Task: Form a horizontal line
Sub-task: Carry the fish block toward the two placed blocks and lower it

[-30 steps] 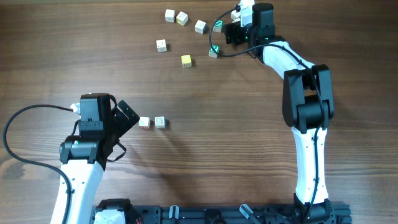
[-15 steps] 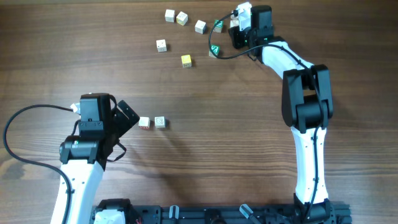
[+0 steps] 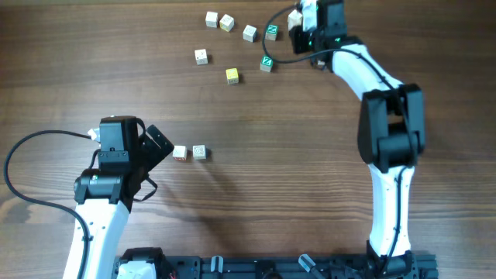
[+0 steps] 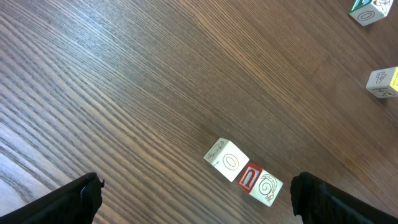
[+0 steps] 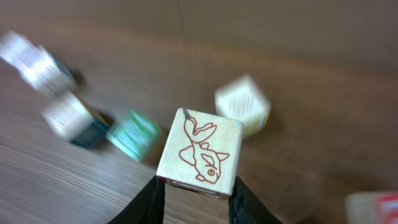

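Observation:
Two small pale wooden cubes lie close together in a short row (image 3: 189, 153) on the table, one with a red mark (image 3: 179, 153) and one with a grey mark (image 3: 199, 152). In the left wrist view this row (image 4: 244, 172) runs diagonally between my fingers. My left gripper (image 3: 160, 144) stands open just left of the row, touching nothing. At the far edge my right gripper (image 3: 298, 25) is shut on a pale cube (image 5: 199, 152) with a red fish drawing, and its black fingertips (image 5: 154, 198) press the cube's two sides.
Several loose cubes lie at the back of the table: two with green tops (image 3: 271, 32) (image 3: 266, 63), one yellow (image 3: 232, 75), and pale ones (image 3: 201, 56) (image 3: 211, 18) (image 3: 249, 32). They show blurred behind the held cube in the right wrist view. The left arm's cable (image 3: 31, 147) loops at the left.
My right gripper has shut on the fish cube and lifted it. The left arm and the two-cube row have not moved.

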{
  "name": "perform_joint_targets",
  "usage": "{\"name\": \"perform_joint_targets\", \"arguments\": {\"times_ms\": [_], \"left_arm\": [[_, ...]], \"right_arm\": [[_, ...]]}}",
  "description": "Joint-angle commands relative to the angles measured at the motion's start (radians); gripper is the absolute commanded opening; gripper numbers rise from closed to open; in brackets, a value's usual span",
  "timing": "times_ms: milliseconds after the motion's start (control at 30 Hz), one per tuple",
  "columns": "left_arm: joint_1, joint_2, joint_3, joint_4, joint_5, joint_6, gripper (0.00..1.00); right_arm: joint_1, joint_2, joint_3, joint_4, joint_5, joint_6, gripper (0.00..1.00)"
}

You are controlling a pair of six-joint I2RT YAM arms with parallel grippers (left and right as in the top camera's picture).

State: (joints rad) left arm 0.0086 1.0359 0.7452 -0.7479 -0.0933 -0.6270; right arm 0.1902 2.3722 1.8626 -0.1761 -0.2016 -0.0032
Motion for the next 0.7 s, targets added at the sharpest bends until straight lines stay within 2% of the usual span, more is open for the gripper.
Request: {"name": "perform_joint_targets", "arguments": {"times_ms": [0, 233, 400, 500, 667], "left_arm": [[0.006, -0.002, 0.006, 0.002, -0.017, -0.01, 1.0], [0.006, -0.002, 0.006, 0.002, -0.017, -0.01, 1.0], [0.006, -0.002, 0.006, 0.002, -0.017, -0.01, 1.0], [0.006, -0.002, 0.006, 0.002, -0.017, -0.01, 1.0], [0.006, -0.002, 0.006, 0.002, -0.017, -0.01, 1.0]], "right_arm": [[0.006, -0.097, 0.023, -0.021, 0.01, 0.048, 0.3], [0.026, -0.124, 0.023, -0.228, 0.021, 0.084, 0.3], [0.056, -0.227, 0.023, -0.404, 0.02, 0.085, 0.3], [0.08, -0.305, 0.023, -0.544, 0.013, 0.142, 0.3], [0.126, -0.371, 0.023, -0.764, -0.153, 0.195, 0.3]]}}
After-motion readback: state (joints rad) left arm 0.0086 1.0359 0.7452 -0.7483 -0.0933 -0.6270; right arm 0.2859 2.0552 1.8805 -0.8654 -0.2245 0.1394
